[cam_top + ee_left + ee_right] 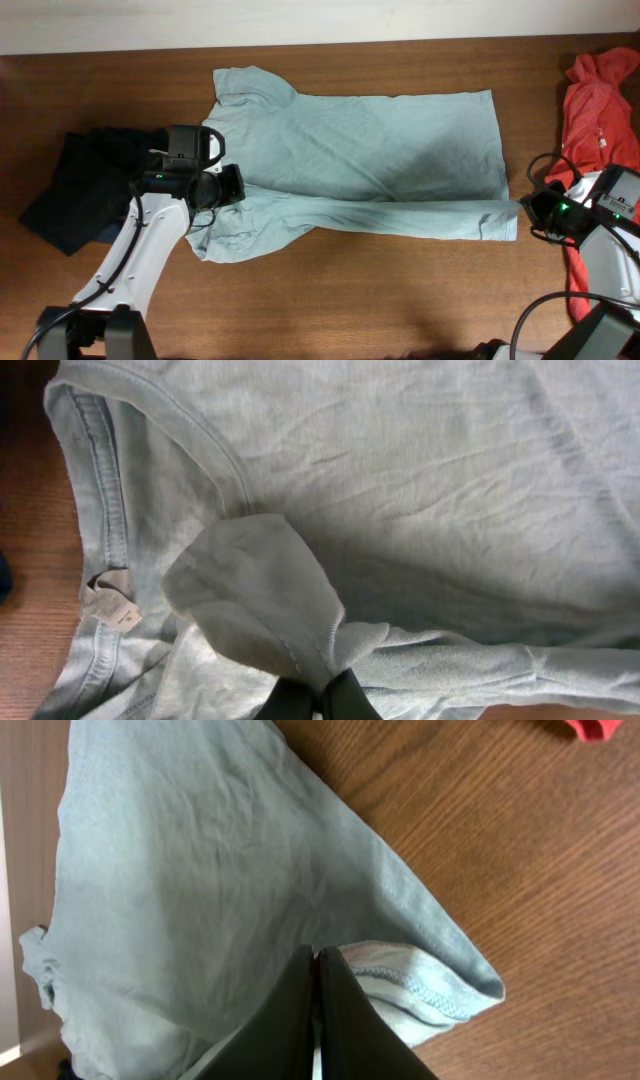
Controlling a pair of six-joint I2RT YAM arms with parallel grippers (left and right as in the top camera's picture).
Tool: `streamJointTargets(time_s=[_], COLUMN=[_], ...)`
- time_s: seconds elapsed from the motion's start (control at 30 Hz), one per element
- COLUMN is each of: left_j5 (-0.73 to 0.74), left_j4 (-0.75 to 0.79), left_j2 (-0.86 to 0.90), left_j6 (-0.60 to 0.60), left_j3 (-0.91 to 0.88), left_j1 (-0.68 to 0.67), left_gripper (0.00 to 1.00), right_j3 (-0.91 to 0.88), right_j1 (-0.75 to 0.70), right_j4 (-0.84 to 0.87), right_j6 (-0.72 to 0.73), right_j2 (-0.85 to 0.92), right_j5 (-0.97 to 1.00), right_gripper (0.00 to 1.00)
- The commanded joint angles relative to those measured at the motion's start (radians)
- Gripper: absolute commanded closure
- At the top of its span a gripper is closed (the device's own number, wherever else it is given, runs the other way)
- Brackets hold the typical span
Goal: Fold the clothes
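Note:
The pale grey-blue T-shirt (370, 150) lies flat across the table, its near long edge folded up into a band. My left gripper (228, 186) is shut on a pinch of the shirt near the collar end; in the left wrist view the fabric (260, 600) bunches up out of the jaws (318, 695). My right gripper (528, 208) is shut on the shirt's hem corner at the right end; in the right wrist view the closed fingers (317, 960) pinch the cloth (200, 850) beside the stitched hem (430, 990).
A dark navy garment (75, 190) lies at the left under my left arm. A red-orange garment (600, 110) lies at the right edge. The wooden table (380, 290) shows along the front.

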Motion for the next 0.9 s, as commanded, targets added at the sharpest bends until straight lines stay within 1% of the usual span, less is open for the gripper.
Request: streamJointTargets(time_s=[0.0, 0.33, 0.57, 0.87], left_j5=[-0.011, -0.011, -0.011, -0.011], left_j4=[0.014, 0.016, 0.016, 0.016], left_j2=[-0.015, -0.015, -0.015, -0.015], left_j6=[0.022, 0.022, 0.022, 0.022], left_j3=[0.017, 0.017, 0.017, 0.017], left_j1=[0.002, 0.002, 0.002, 0.002], left_gripper=[0.98, 0.98, 0.98, 0.98], right_j3=[0.014, 0.014, 0.014, 0.014], right_j1=[0.006, 0.013, 0.068, 0.097], right_j4=[0.016, 0.050, 0.100, 0.120], right_j6=[-0.013, -0.013, -0.013, -0.005], right_j2=[0.013, 0.017, 0.021, 0.029], right_j5=[-0.006, -0.005, 0.000, 0.082], right_gripper=[0.95, 0.95, 0.95, 0.95])
